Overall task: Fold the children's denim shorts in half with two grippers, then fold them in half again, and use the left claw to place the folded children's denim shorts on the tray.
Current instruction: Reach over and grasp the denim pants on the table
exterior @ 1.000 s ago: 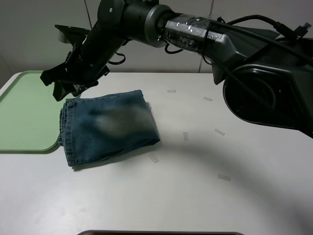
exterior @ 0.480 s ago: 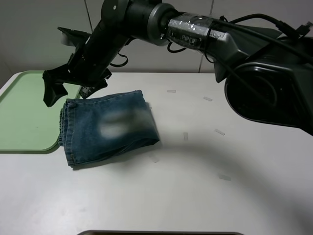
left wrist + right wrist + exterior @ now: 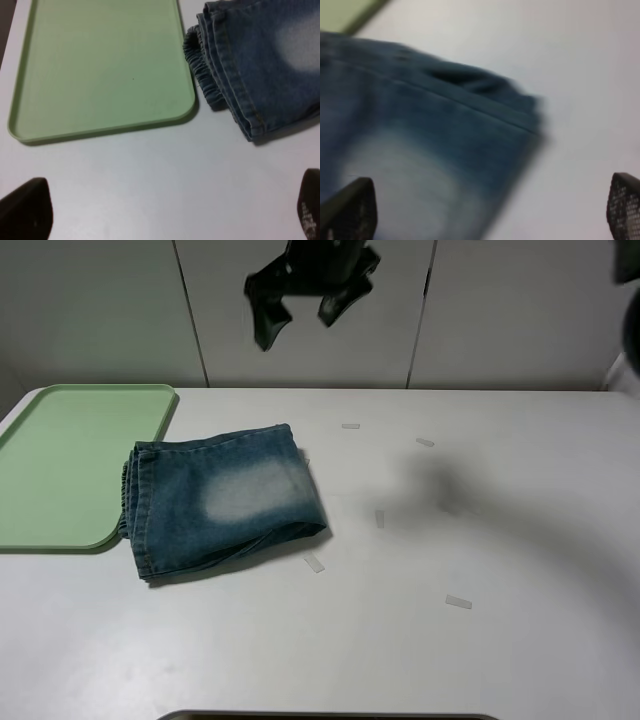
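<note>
Looking at white tabletop with pale-green tray on its left side. Seeing children's denim shorts folded small, lying just beside tray's right edge, waistband toward rim, not on it yet. Reading left gripper and right gripper as jaws spread wide, holding nothing. Flagging risks: pinching only top layer, so stack unfolds mid-carry; snagging waistband on rim. Ignoring tape scraps.

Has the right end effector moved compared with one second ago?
Yes. The right end effector was low beside the tray corner, at the waistband of the shorts; now it is higher and further right, well above the shorts.
</note>
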